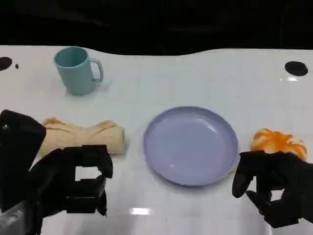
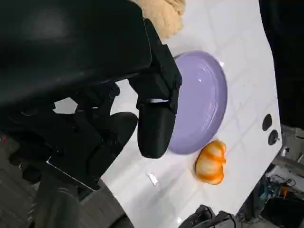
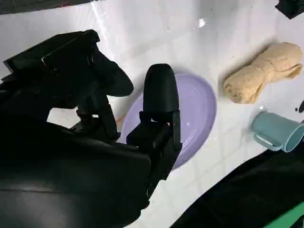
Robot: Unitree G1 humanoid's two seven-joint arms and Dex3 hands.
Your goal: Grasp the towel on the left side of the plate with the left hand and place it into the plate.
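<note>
A rolled tan towel (image 1: 83,137) is seen lying on the white worktop (image 1: 195,78) just beside the lavender plate (image 1: 190,145), on the plate's left, not touching it. Its long axis is laid pointing toward the plate. The left hand (image 1: 73,181) is held on the towel's near side, just short of it, fingers closed and holding nothing. The right hand (image 1: 274,188), nearly closed and also holding nothing, is placed on the plate's far side from the towel, so the left hand is judged nearer.
</note>
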